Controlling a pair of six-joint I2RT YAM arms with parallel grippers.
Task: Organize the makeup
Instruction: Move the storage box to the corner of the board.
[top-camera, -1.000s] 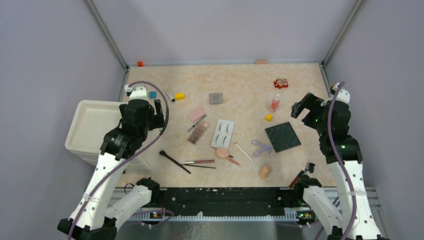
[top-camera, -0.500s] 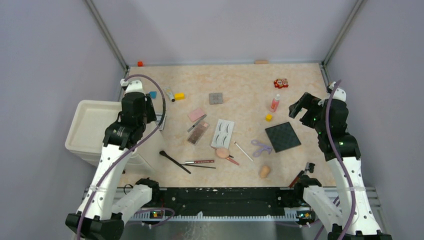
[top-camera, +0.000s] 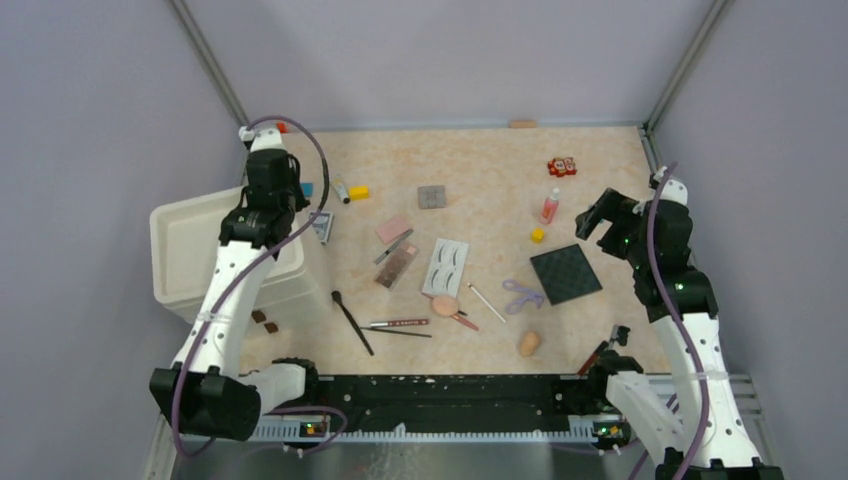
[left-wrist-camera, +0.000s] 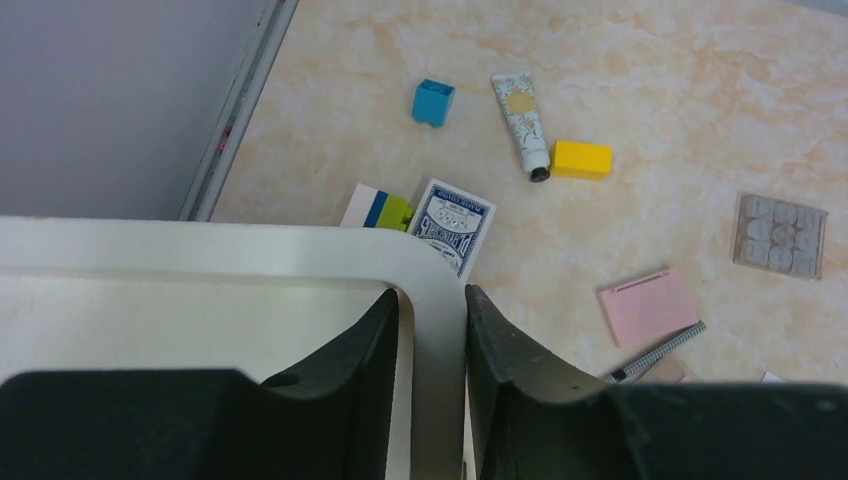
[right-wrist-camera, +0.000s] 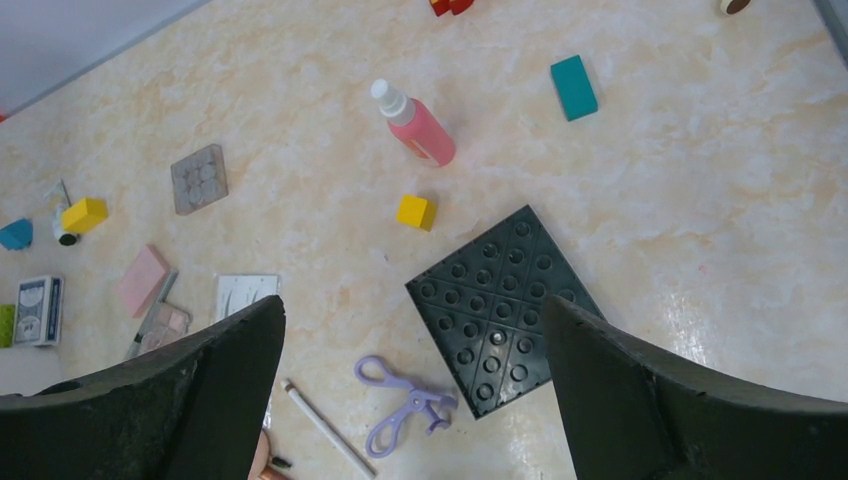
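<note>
Two claws in view. Left claw (left-wrist-camera: 430, 292) is clenched on the right wall of the white bin (top-camera: 175, 262) at the left edge of the bench (top-camera: 480, 160), one finger inside the rim and one outside. Blue-grey card box (left-wrist-camera: 452, 226) lies just beside that wall. Farther back are the teal block (left-wrist-camera: 433, 102), the patterned tube (left-wrist-camera: 522, 120) and the yellow block (left-wrist-camera: 581, 158), tube cap just beside the yellow block. Makeup lies loose mid-bench. Black brush (top-camera: 351, 321) is on the near side, diagonal. Pink compact (top-camera: 393, 229) has the brown eyeshadow palette (top-camera: 397, 266) just nearer, with a thin pencil (top-camera: 394, 246) between them. Grey pan palette (top-camera: 431, 196) sits farther back, apart. White lash card (top-camera: 446, 266) is right of the brown palette, with the peach puff (top-camera: 444, 303) at its near end and a red-brown pencil (top-camera: 400, 323) left of the puff. Next come the white pencil (top-camera: 487, 302), then the purple curler (top-camera: 522, 295) just beside the near-left corner of the black studded plate (top-camera: 566, 273). Peach sponge (top-camera: 529, 343) is nearer than the curler. Small yellow cube (top-camera: 537, 235) and pink bottle (top-camera: 549, 206) are beyond the plate. Right claw (right-wrist-camera: 410, 305) is released, jaws wide with nothing between them, hovering over the right side of the bench above the plate.
</note>
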